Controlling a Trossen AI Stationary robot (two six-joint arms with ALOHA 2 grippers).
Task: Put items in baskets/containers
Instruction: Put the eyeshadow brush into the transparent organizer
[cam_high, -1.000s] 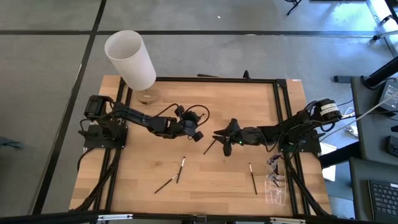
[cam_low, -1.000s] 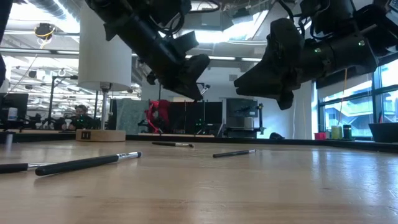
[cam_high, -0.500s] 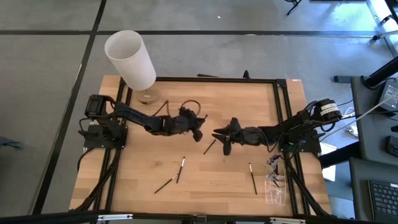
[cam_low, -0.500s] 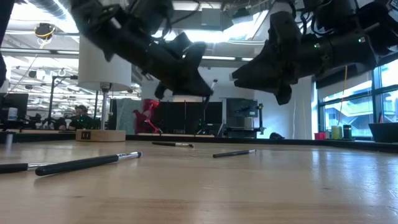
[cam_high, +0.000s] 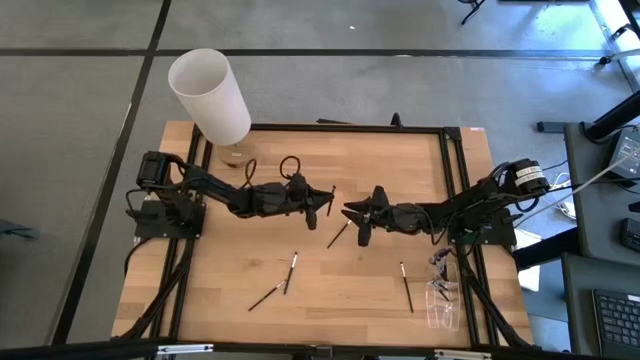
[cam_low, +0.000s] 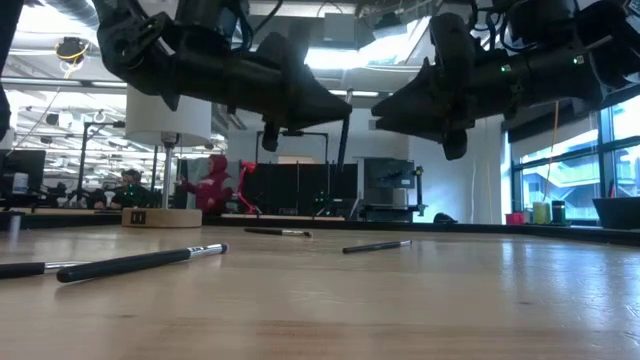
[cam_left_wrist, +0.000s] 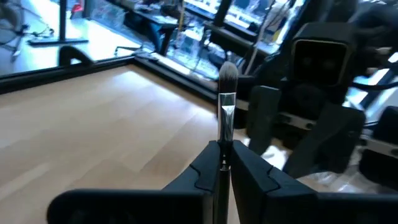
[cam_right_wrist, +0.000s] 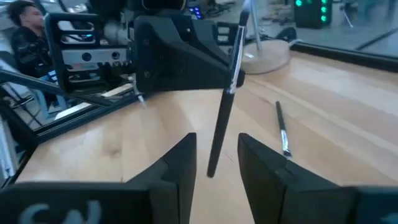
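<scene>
My left gripper (cam_high: 326, 200) is in the air over the middle of the table, shut on a thin black-handled brush (cam_low: 343, 140) that stands almost upright. My right gripper (cam_high: 352, 215) faces it from the table's right at about the same height, open. In the right wrist view the brush's black handle (cam_right_wrist: 219, 134) hangs in line with the gap between the right fingers (cam_right_wrist: 180, 163) without touching them. Other brushes lie flat on the wood: one (cam_high: 337, 236) below the grippers, two (cam_high: 292, 268) (cam_high: 265, 297) nearer, one (cam_high: 406, 287) to the right. The clear holder (cam_high: 443, 297) sits by the right near corner. My left gripper pinches the brush between its two fingers on the lower end of the silvery ferrule (cam_left_wrist: 224, 149). The fingers come in level from the table's left and lie across the brush. It is lifted clear, bristle tip (cam_left_wrist: 228, 71) up and the long handle (cam_low: 341, 158) hanging below.
A white lamp (cam_high: 212, 95) on a round wooden base (cam_high: 236, 154) stands at the far left of the table. A black frame (cam_high: 452, 180) runs around the tabletop. Bare wood lies near the front edge (cam_high: 340, 320).
My left gripper has moved toward the table's right, closer to the right gripper, and has tipped up from pointing down to about level; the brush it holds now stands nearly upright. My right gripper has stayed about where it was, tipping slightly.
</scene>
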